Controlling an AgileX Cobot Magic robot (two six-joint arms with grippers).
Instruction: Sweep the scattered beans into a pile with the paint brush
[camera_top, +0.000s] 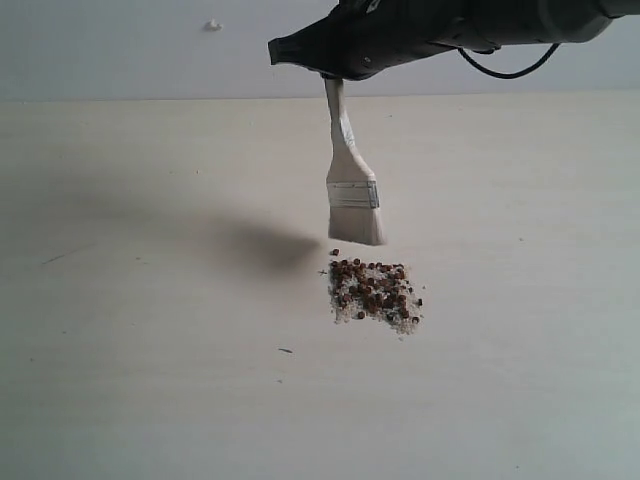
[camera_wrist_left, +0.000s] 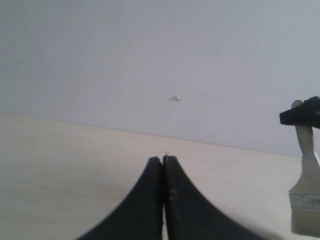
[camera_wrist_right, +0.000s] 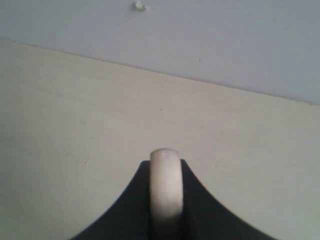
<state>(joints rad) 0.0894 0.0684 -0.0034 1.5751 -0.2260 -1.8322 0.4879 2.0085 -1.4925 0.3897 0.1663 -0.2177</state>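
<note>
The paint brush hangs upright in the exterior view, pale handle up, silver ferrule and off-white bristles down, its tips just above the table. My right gripper is shut on the handle's top end; in the right wrist view the rounded handle end sits clamped between the black fingers. The beans lie gathered in a small patch mixed with whitish grit, just below and to the right of the bristles. My left gripper is shut with nothing in it, and the brush shows at the edge of its view.
A pale wooden table runs back to a grey wall with a small white speck on it. A few dark specks lie on the table left of the beans. The brush's shadow falls left of the bristles.
</note>
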